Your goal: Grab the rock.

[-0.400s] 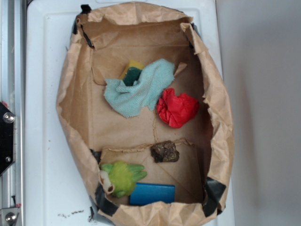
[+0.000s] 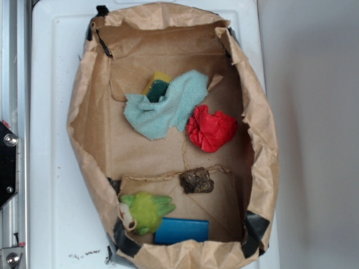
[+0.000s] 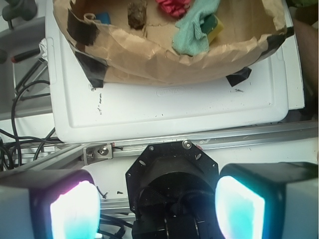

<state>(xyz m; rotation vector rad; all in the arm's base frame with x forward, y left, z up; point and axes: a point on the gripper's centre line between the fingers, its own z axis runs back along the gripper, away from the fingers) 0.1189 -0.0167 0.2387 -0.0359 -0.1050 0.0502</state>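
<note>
The rock (image 2: 197, 180), a small dark brown-grey mottled lump, lies on the floor of the brown paper bag (image 2: 84, 140), below the red cloth wad (image 2: 211, 130) and up right of the fuzzy green toy (image 2: 145, 212). The rock also shows at the top of the wrist view (image 3: 136, 13). My gripper (image 3: 157, 209) is out of the exterior view. In the wrist view its two glowing pads (image 3: 75, 211) stand wide apart with nothing between them, well back from the bag, over the robot base.
In the bag lie a light blue towel (image 2: 166, 105) over a yellow-green sponge (image 2: 157, 86) and a blue block (image 2: 182, 230). The bag sits on a white tray (image 2: 50, 168). A metal rail (image 3: 149, 144) and cables (image 3: 25, 99) lie near the base.
</note>
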